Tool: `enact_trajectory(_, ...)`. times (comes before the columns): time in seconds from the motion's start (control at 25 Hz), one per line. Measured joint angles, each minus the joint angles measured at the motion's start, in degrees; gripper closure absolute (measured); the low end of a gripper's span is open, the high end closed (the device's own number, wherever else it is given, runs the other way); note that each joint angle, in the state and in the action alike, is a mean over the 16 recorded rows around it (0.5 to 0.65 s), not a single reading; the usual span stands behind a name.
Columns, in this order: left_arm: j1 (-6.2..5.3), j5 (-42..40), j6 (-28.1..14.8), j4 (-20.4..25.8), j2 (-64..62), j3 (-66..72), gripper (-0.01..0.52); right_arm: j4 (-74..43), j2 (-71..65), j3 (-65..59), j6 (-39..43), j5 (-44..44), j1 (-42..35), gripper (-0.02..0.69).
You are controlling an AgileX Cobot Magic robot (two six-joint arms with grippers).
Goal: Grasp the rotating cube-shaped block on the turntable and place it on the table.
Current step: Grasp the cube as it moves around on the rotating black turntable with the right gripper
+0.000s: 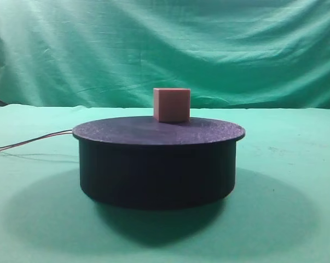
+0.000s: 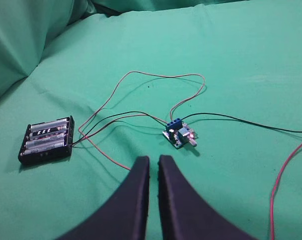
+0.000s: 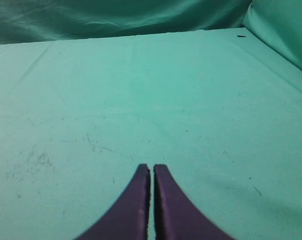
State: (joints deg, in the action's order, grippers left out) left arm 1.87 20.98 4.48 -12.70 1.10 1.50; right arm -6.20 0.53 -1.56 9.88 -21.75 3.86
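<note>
A salmon-pink cube-shaped block sits on the far side of the black turntable, a little right of its middle, in the exterior high view. The turntable rests on the green table. Neither gripper shows in that view. In the left wrist view my left gripper hangs shut over green cloth with nothing between its dark fingers. My right gripper is also shut and empty above bare green cloth in the right wrist view. Block and turntable are out of both wrist views.
Thin wires run left from the turntable. Below the left gripper lie a black battery holder, a small circuit board and looping red and black wires. A wrinkled green backdrop closes the rear.
</note>
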Motion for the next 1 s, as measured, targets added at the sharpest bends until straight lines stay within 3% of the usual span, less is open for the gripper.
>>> enact_trajectory(0.64,0.00,0.00,0.00,0.00,0.00,0.00,0.514,-1.02,0.00,-0.01,0.00,0.58,0.00,0.665)
enact_trajectory(1.0,0.00,0.00,0.00,0.00,0.00,0.00,0.514,-3.42,0.00,-0.07,2.47,13.59,0.00,0.665)
